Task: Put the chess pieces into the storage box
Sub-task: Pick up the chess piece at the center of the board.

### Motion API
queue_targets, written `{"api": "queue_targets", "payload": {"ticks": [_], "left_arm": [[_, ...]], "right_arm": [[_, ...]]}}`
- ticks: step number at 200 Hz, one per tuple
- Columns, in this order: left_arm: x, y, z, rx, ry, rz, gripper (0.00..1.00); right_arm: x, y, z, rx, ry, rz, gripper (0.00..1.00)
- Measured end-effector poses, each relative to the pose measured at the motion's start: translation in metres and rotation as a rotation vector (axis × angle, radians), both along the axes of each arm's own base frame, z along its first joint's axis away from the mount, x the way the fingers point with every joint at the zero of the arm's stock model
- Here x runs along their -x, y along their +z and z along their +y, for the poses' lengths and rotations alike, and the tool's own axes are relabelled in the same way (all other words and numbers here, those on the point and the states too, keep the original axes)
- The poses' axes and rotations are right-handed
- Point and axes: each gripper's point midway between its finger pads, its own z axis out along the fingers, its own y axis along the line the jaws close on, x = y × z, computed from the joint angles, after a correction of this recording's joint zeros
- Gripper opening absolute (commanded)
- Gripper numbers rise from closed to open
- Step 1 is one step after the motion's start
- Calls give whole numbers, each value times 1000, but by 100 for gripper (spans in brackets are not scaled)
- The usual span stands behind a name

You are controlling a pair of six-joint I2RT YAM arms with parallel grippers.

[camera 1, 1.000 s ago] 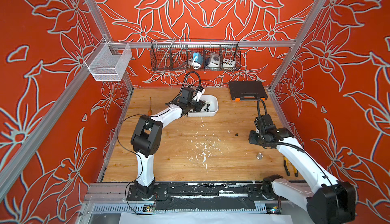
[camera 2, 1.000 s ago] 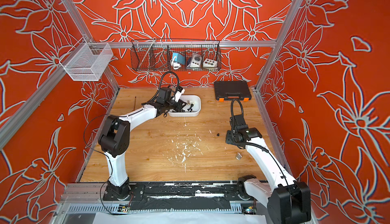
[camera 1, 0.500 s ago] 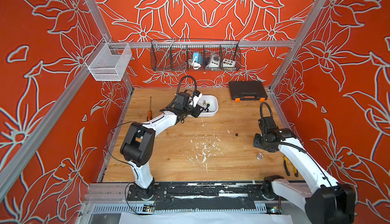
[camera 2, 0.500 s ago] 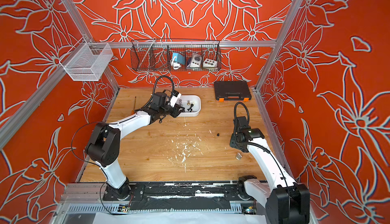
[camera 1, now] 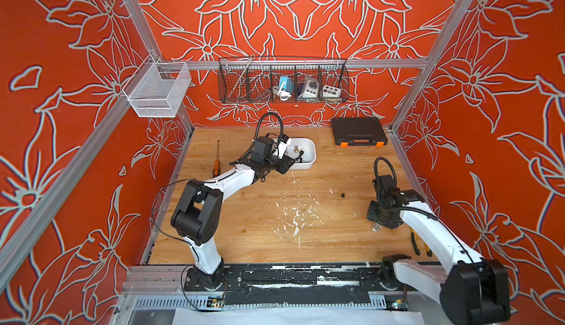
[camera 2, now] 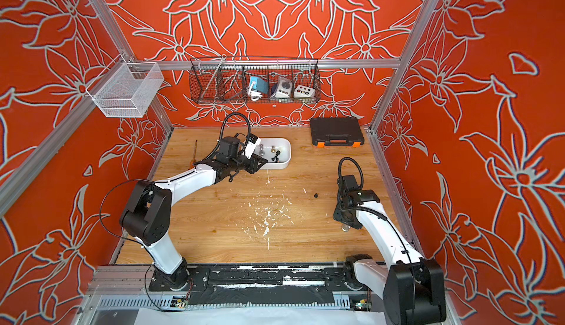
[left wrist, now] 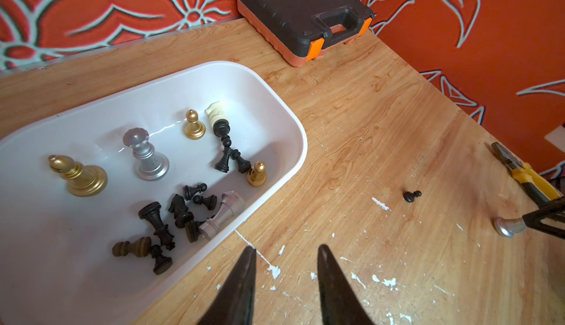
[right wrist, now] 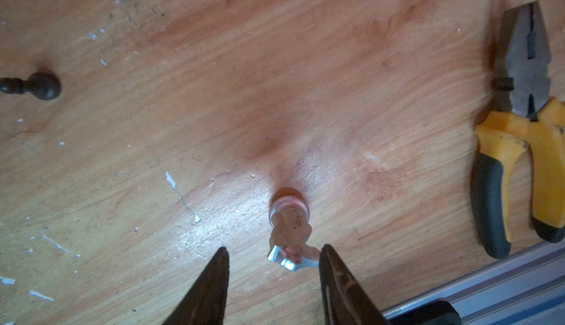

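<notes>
The white storage box holds gold, silver, cream and several black chess pieces; it sits at the back of the table. My left gripper is open and empty, just outside the box's near wall. A silver piece stands on the wood. My right gripper is open around it, and the piece's top is close against one finger. A black pawn lies alone mid-table.
Yellow-handled pliers lie by the right rail. A black case with orange latches sits at the back right. An orange-handled screwdriver lies at the left. Wire baskets hang on the back wall.
My left gripper has drawn back from over the box to its near edge. My right gripper has moved toward the front of the table, down over the silver piece.
</notes>
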Motion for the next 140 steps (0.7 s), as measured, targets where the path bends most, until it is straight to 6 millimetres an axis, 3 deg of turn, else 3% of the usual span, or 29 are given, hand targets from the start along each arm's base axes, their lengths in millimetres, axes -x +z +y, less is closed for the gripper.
{"api": "queue_targets", "payload": {"ticks": [75,140], "left_arm": [[1,0,-1,10,0,11,35],[2,0,-1,13,-1,14,35]], "right_arm": [[6,-12,0,-8,-25,18,48],[4,-13,5,-44,-40,11,37]]}}
